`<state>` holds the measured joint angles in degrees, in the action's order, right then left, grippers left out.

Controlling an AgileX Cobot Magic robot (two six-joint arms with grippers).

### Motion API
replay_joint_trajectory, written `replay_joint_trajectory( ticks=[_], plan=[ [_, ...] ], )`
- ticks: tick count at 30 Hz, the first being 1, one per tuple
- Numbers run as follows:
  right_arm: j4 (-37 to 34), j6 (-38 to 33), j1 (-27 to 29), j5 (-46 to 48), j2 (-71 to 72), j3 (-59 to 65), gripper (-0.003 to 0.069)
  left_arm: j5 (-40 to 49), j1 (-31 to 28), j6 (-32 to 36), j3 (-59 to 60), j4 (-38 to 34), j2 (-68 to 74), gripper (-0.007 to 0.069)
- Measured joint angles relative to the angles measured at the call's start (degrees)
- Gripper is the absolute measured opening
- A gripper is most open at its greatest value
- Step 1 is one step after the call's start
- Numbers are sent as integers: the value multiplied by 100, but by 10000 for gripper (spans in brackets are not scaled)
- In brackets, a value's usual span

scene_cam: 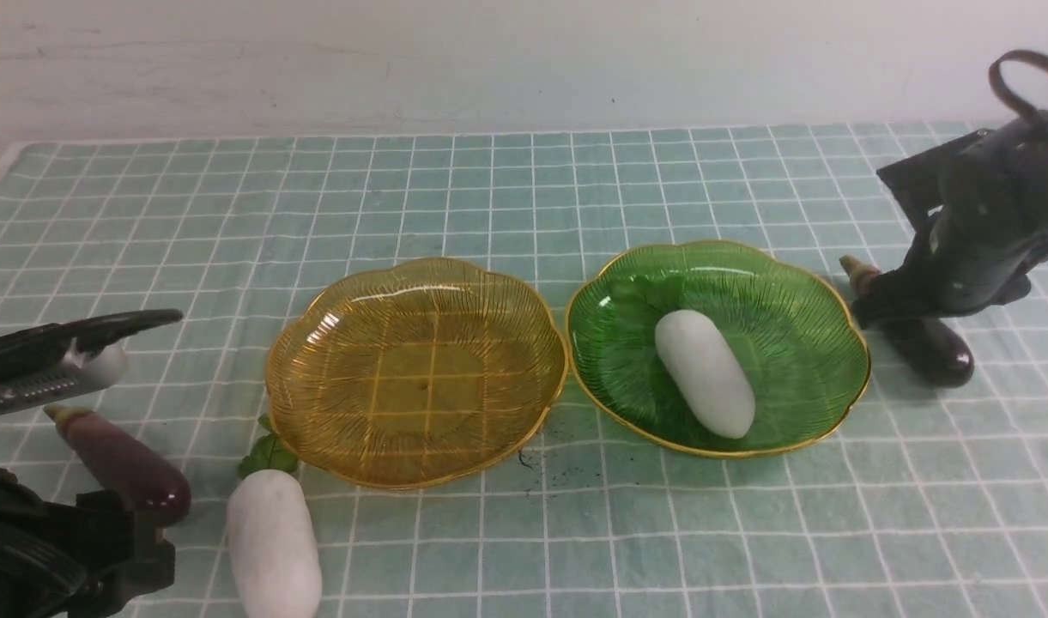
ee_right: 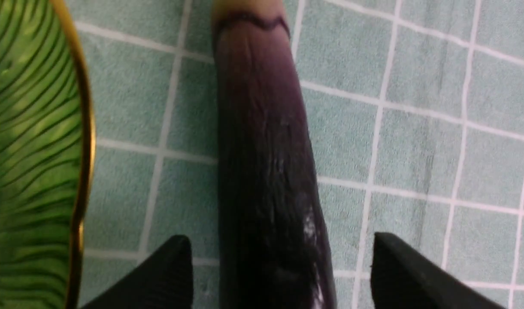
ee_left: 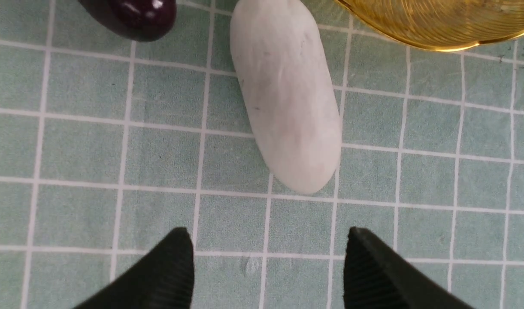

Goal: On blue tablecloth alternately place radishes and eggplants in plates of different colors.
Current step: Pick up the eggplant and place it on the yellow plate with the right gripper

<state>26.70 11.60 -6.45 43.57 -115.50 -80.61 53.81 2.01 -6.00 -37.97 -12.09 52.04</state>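
On the blue tablecloth (scene_cam: 524, 189) an empty amber plate (scene_cam: 416, 369) stands beside a green plate (scene_cam: 781, 318). One white radish (scene_cam: 704, 373) lies in the green plate. The other radish (scene_cam: 273, 541) lies on the cloth at the front left, just ahead of my left gripper (ee_left: 268, 234), which is open and holds nothing. An eggplant (scene_cam: 124, 463) lies next to that radish. My right gripper (ee_right: 280, 237) is open and straddles the second eggplant (ee_right: 262, 150), with a gap on each side. That eggplant rests on the cloth right of the green plate (ee_right: 30, 128).
A pale wall runs along the far edge of the cloth. The amber plate's rim (ee_left: 437, 25) is close to the front-left radish (ee_left: 287, 94). The left eggplant's rounded end (ee_left: 133, 17) lies beside that radish.
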Motion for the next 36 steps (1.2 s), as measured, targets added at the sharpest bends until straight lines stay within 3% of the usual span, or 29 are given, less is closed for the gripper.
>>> replay_joint_trajectory(
  ticks=[2,6,10,11,13,19,24,25,31,36],
  plan=[
    [98,146,0,-18,-151,0,591,0,0,0,0,0,0,426],
    [122,170,0,64,-348,-10,593,2,0,0,0,0,0,426],
    [129,146,0,105,-386,-47,518,8,0,0,0,0,0,426],
    [140,131,0,154,-393,-50,434,13,0,0,0,0,0,426],
    [216,83,0,311,-386,-50,363,19,0,0,0,0,0,426],
    [290,-114,0,1113,-97,-327,363,37,0,0,0,0,0,426],
    [-767,-120,-155,1936,439,-1438,363,38,0,0,0,0,0,426],
    [-1285,-131,-273,2111,507,-1639,363,38,0,0,0,0,0,426],
    [-3735,-754,-1708,1749,289,-1843,363,-20,0,0,0,0,0,426],
    [-3817,-1503,-2793,636,-322,-1843,363,-20,0,0,0,-18,0,426]
  ],
)
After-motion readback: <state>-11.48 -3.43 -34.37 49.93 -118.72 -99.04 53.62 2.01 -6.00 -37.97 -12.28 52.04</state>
